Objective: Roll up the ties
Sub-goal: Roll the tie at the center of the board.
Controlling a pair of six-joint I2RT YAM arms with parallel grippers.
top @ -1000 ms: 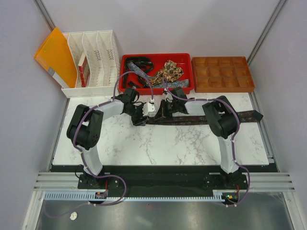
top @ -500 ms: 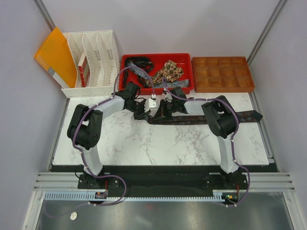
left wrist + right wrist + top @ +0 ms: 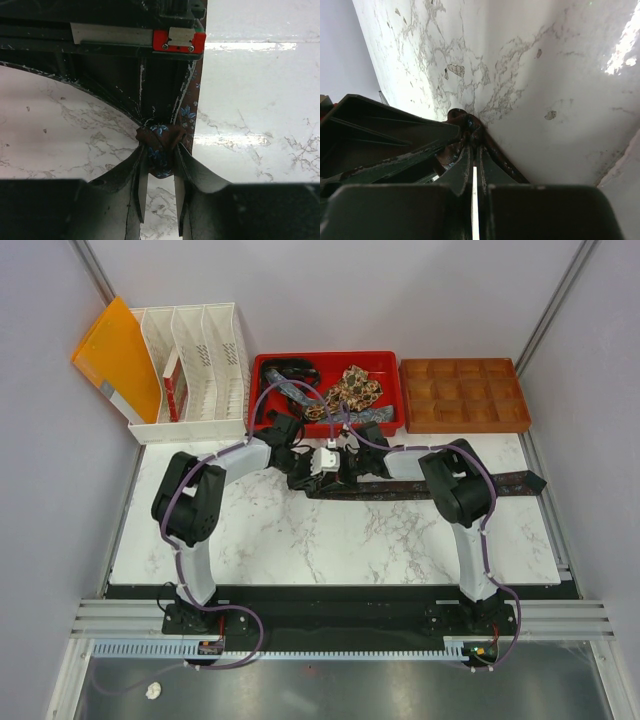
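A dark brown tie (image 3: 430, 487) with small blue flowers lies stretched across the marble table, its pointed end at the right. Its left end is bunched into a small roll (image 3: 160, 145). My left gripper (image 3: 308, 478) is shut on that roll; in the left wrist view the fabric sits pinched between the fingertips (image 3: 143, 175). My right gripper (image 3: 338, 475) faces it from the right and is shut on the same rolled end (image 3: 470, 125). Both grippers meet at the roll. More ties (image 3: 350, 388) lie in the red tray.
A red tray (image 3: 392, 420) stands behind the grippers at the table's far edge. A brown compartment box (image 3: 463, 395) is at the back right. A white file rack (image 3: 195, 370) and an orange folder (image 3: 118, 358) are at the back left.
My left gripper has moved right toward the right gripper and closed on the rolled end. The tie's left end has stayed about where it was. The right arm has barely moved.
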